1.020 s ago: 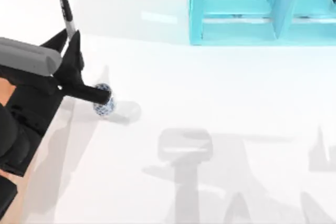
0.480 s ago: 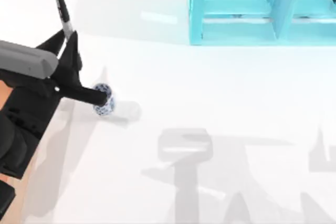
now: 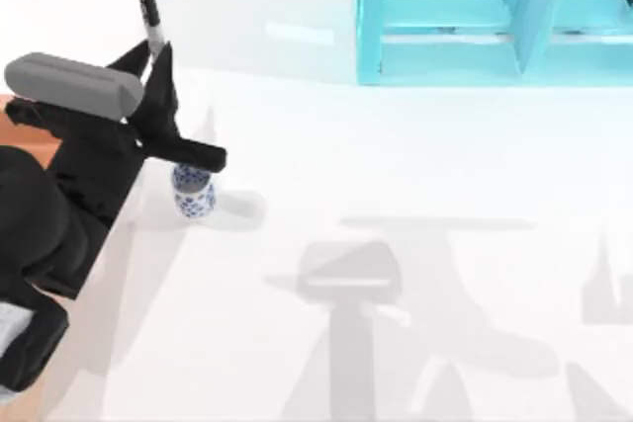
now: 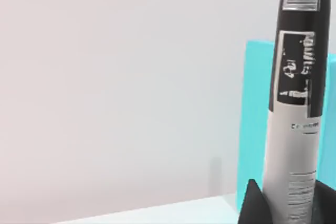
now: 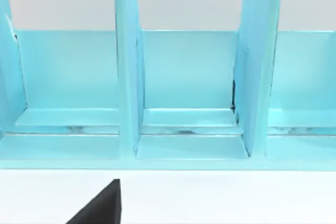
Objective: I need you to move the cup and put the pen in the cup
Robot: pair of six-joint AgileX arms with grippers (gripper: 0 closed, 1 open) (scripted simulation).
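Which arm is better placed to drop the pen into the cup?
Left. The left gripper already holds the pen upright, close to the cup at the table's left.

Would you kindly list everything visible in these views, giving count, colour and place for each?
pen: one, black with a grey-white labelled band, held upright in the left gripper above the table's far left
cup: one, white with blue floral pattern, standing on the table at the left, just below the left gripper
shelf unit: one, light blue, with open compartments, at the table's far edge towards the right
table: one, white, with shadows across it
left gripper: one, black, shut on the pen, at the top view's left above the cup
right gripper: one, a black part seen in the right wrist view, facing the shelf unit
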